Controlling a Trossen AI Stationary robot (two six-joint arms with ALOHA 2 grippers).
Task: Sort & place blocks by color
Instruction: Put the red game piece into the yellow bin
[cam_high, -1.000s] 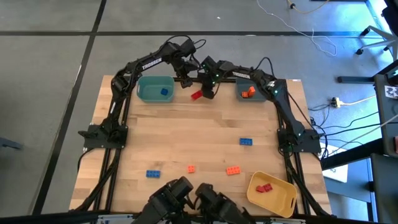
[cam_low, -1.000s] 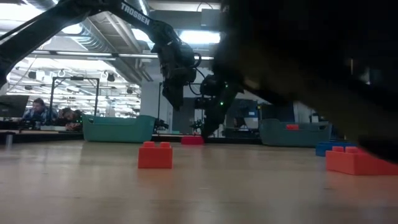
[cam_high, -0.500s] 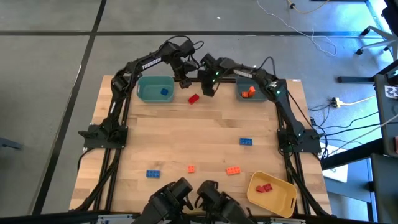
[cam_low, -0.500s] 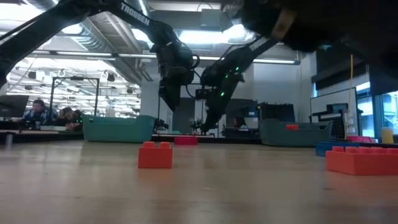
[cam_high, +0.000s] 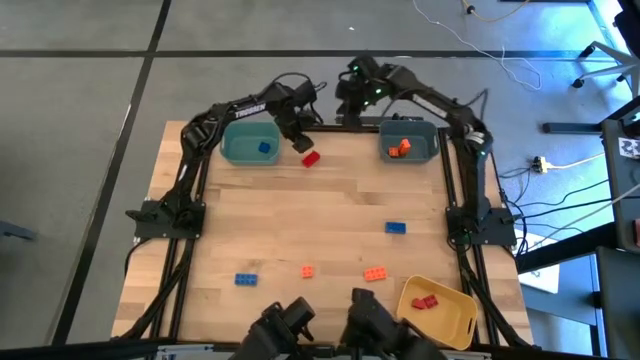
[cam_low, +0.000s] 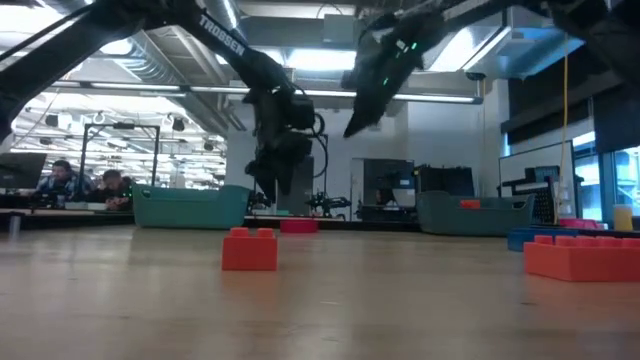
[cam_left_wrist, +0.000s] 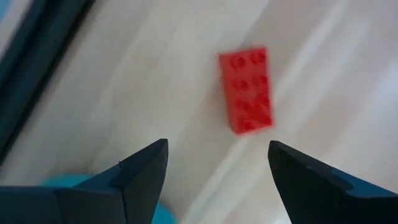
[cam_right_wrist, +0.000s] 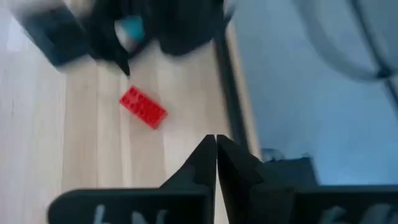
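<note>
A red oblong block (cam_high: 309, 158) lies flat on the table near the far edge, between the teal bin (cam_high: 250, 143) and the grey-blue bin (cam_high: 410, 143). My left gripper (cam_high: 300, 141) hovers open just above and beside it. In the left wrist view the block (cam_left_wrist: 247, 89) lies ahead of the open gripper (cam_left_wrist: 217, 155), untouched. My right gripper (cam_right_wrist: 216, 146) is shut and empty, raised high past the far edge (cam_high: 355, 85); it looks down on the block (cam_right_wrist: 143, 107). In the low view the left gripper (cam_low: 280, 175) hangs above the block (cam_low: 298, 226).
A blue block (cam_high: 264, 148) lies in the teal bin, orange blocks (cam_high: 400, 148) in the grey-blue bin, red blocks (cam_high: 424, 301) in the yellow bin (cam_high: 450, 322). Loose on the table: blue blocks (cam_high: 396, 227) (cam_high: 246, 279) and orange blocks (cam_high: 307, 271) (cam_high: 375, 273). People sit beyond the table.
My right gripper has left the red block's side, risen high and drawn back past the table's far edge. My left gripper has come down and moved toward the red block. The block has shifted slightly toward the table's left and now lies still.
</note>
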